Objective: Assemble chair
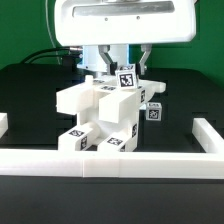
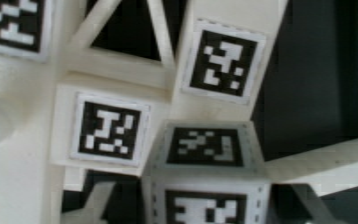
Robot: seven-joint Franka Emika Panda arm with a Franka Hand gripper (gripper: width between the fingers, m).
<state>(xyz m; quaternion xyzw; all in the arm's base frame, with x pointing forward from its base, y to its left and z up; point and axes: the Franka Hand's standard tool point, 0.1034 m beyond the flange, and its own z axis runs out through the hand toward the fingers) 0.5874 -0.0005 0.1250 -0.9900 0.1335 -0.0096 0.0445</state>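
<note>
Entry: chair assembly, mid-build, part-joining step.

The chair [image 1: 100, 120] sits as a cluster of blocky white parts in the centre of the exterior view. It rests on the black bench [image 1: 30, 105], just behind the low border wall [image 1: 110, 160] that runs across the lower frame. It is partly built, and we cannot count how many parts are already joined.

The gripper [image 1: 124, 66] comes down from the upper centre of the frame. Its jaws are drawn in tight on the upright part [image 1: 127, 78], which stands at the top of the cluster. That part is in its grasp. The wrist view shows only close white faces and square tags [image 2: 218, 60], with both fingertips visible at the bottom.

Our judgement is that the step in hand is seating or moving this upright part relative to the rest. Whether it is already slotted in or only resting against its neighbours, we cannot tell.

The next move calls for:
- a firm hold, with the part kept vertical;
- a slow turn about the upright axis;
- care that the stacked parts below do not shift.
</note>
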